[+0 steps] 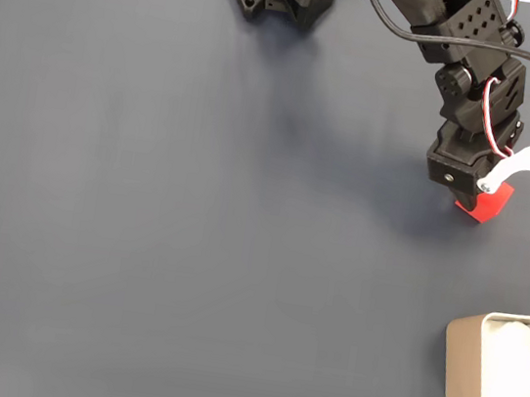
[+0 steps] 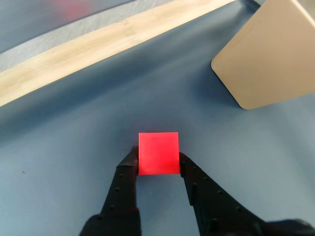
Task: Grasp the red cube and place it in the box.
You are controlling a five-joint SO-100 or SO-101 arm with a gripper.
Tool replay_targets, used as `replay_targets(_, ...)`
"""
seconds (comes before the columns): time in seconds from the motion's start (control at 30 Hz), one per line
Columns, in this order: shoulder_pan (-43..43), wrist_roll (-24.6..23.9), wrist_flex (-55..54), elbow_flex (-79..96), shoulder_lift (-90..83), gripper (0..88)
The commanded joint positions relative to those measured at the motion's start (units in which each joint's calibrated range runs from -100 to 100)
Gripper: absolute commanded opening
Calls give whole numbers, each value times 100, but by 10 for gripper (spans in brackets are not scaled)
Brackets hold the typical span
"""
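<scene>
dark blue-grey matte counter [image 1: 189,247]; small bright red cube [image 2: 158,153] sits clamped between the black end effector [image 2: 158,164] fingertips.

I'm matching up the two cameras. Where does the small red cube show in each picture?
Fixed view: the small matte red cube sits at right, above the middle, partly under the black arm.
Wrist view: the cube is low centre, between the end effector's fingers.
Shared landmark: the beige-grey rounded box.
</scene>
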Motion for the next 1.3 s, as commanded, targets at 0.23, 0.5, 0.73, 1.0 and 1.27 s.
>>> replay_targets(0.23,384,-132,806,-753,-1200,68)
replay_targets(0.5,753,-156,1167,-1392,-1547,68)
replay_targets(0.73,1016,-161,1306,-2131,-1460,67)
replay_targets(1.0,1222,-186,1405,-3299,-845,68)
replay_targets(1.27,1293,-249,1405,-4312,4,68)
